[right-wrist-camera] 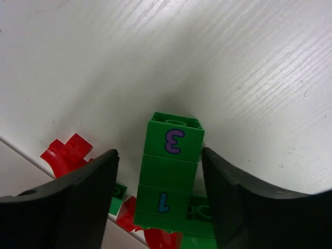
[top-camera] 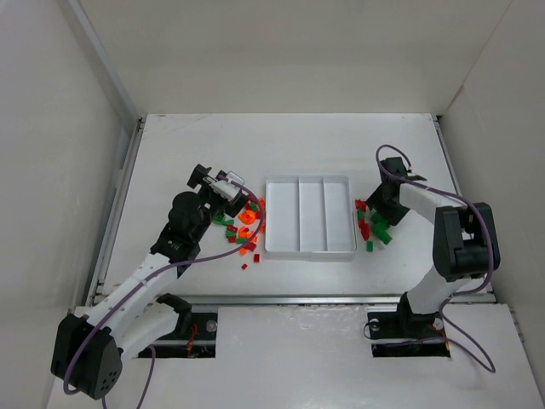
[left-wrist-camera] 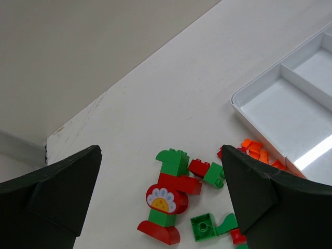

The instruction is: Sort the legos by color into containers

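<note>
top external: white containers (top-camera: pixel 310 217) (legos (top-camera: pixel 247 230) outside)

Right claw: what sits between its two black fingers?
A stack of green bricks, printed 3 and 1, sits there; the right wrist view shows it.

The table (top-camera: pixel 298 153) is white, and the tray (top-camera: pixel 310 255) is white too. The legos left of it (top-camera: pixel 243 226) mix bright orange, red and green; those on its right (top-camera: pixel 372 226) are red and green. In the left wrist view, a red piece (left-wrist-camera: pixel 162 198) carries a white flower with a yellow centre, near plain green bricks (left-wrist-camera: pixel 174 161) and orange ones (left-wrist-camera: pixel 254 150). In the right wrist view, a green stack (right-wrist-camera: pixel 168 174) bears a purple 3 and a blue 1, with a red brick (right-wrist-camera: pixel 66 153) beside it. Both arms (top-camera: pixel 145 281) are white with black joints and purple cables (top-camera: pixel 426 192).
</note>
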Motion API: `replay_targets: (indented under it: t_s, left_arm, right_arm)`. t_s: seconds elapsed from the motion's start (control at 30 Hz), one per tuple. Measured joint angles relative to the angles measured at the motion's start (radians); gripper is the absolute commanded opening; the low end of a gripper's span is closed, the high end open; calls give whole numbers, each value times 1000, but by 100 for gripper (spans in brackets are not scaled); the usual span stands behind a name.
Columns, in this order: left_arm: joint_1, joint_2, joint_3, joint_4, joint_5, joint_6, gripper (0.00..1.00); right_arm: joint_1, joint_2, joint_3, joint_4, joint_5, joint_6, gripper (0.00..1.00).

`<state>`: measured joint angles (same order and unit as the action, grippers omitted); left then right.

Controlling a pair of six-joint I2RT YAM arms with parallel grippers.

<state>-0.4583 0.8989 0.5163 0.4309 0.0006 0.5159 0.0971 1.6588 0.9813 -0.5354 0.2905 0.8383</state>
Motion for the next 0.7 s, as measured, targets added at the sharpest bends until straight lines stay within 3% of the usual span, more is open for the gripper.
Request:
replay_targets:
  t_s: [0.1, 0.13, 0.23, 0.27, 0.47, 0.7]
  left_arm:
    - [0, 0, 0, 0, 0, 0, 100]
    - [0, 0, 0, 0, 0, 0, 100]
    - [0, 0, 0, 0, 0, 0, 100]
    - [0, 0, 0, 0, 0, 0, 100]
    - [0, 1, 0, -1, 10, -1, 100]
    - [0, 24, 3, -2, 63, -20, 100]
  right_arm:
    - [0, 0, 1, 9, 0, -4, 49]
    - [0, 0, 1, 13, 0, -10, 37]
    - [0, -5, 1, 28, -3, -34, 16]
    - [0, -8, 0, 36, -5, -59, 0]
    - [3, -70, 1, 91, -29, -212, 0]
    - [40, -258, 30, 230, -118, -463, 0]
